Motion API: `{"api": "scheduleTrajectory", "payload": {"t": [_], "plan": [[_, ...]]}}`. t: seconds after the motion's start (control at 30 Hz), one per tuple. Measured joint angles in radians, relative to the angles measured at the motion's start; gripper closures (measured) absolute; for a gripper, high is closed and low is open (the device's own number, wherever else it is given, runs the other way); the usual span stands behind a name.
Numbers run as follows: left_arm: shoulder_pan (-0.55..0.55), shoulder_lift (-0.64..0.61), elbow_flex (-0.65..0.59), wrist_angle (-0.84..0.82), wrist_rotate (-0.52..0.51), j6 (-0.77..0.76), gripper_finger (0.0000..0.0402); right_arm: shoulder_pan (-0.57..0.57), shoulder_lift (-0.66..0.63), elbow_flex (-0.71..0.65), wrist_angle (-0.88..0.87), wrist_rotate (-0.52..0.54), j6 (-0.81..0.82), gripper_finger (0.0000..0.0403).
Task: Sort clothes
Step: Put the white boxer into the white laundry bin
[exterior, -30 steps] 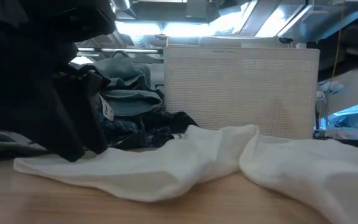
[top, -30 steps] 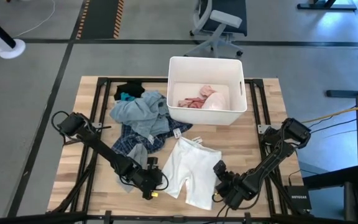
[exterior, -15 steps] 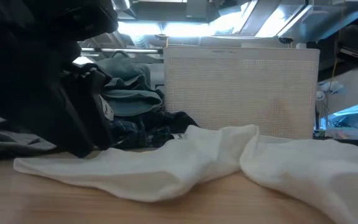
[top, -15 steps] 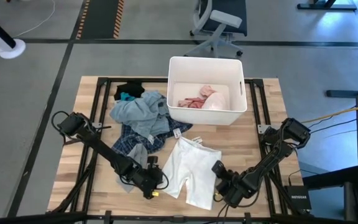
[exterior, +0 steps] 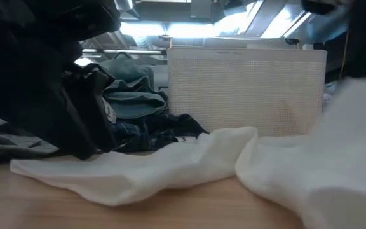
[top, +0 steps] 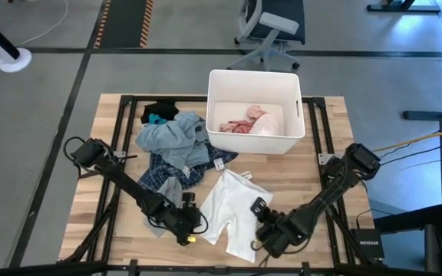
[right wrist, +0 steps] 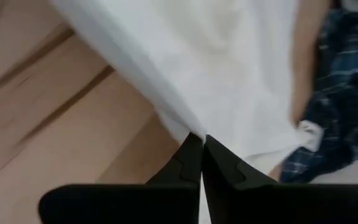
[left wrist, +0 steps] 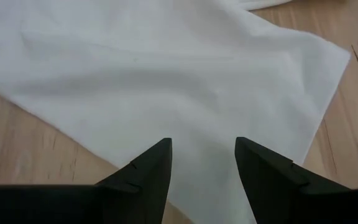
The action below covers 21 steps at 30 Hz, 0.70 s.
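1. Right tool is raised above the near edge of the worktop; its fingers are pressed together and pinch an edge of the white shorts. In the right wrist view the cloth runs straight out from between the fingertips.
2. In the low view the white shorts fill the right foreground as a raised, bunched mass; that part appears lifted off the wood, though the view is too close and blurred to be sure.
3. Left tool is at the near edge too, just beside the other leg of the shorts. Its fingers stand spread, with white fabric lying flat beneath them; nothing is gripped.
4. Remaining clothes lie in a pile on the left half of the worktop: light blue-grey garment on top, dark blue plaid garment under and in front of it, black garment at the far end with a teal piece touching it.
5. A small white tag shows at the pile's edge, near the shorts' waistband.
6. White bin stands at the far middle of the worktop, just beside the pile; a pink garment lies inside it.
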Motion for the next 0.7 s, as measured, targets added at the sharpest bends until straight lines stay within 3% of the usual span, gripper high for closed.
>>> {"api": "scheduleTrajectory", "payload": {"t": [0.23,0.5,0.7], "plan": [[0.000,0.000,0.000,0.000,0.000,-0.001,0.0229,-0.148,0.000,0.102,0.002,-0.005,-0.037,0.0380],[0.000,0.000,0.000,0.000,0.000,-0.001,0.0229,-0.302,0.000,0.127,0.158,-0.133,-0.038,0.0391],[0.000,0.000,0.000,0.000,0.000,-0.002,0.0229,-0.373,0.000,0.125,0.262,-0.187,-0.037,0.0370]]}}
